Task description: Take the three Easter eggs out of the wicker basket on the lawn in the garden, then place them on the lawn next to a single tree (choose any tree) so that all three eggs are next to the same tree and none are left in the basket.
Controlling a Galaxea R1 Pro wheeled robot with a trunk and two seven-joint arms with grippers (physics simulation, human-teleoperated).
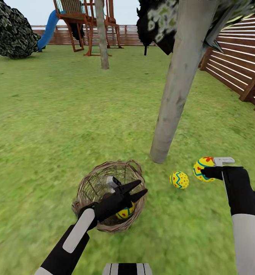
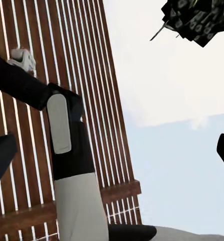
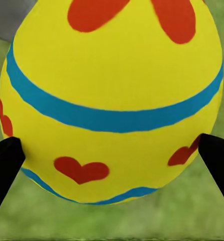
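Observation:
The wicker basket [image 1: 90,188] stands on the lawn [image 1: 47,126] in front of me. One yellow Easter egg [image 1: 125,212] lies inside it, partly hidden by my left gripper [image 1: 137,190], which hovers open over the basket's near right rim and holds nothing. A second egg [image 1: 179,180], with red dots, rests on the grass near the foot of the pale-grey tree [image 1: 177,91]. My right gripper [image 1: 206,172] is shut on the third egg [image 3: 112,100], which has red hearts and blue bands. It holds that egg low, to the right of the trunk's foot, with its black fingertips [image 3: 5,160] pressed against both sides.
A slatted wooden fence [image 1: 238,61] runs along the right. At the back stand a play tower [image 1: 85,23] with a blue slide [image 1: 48,32], a second trunk [image 1: 102,34] and a round dark bush [image 1: 9,32]. Open grass spreads to the left and ahead.

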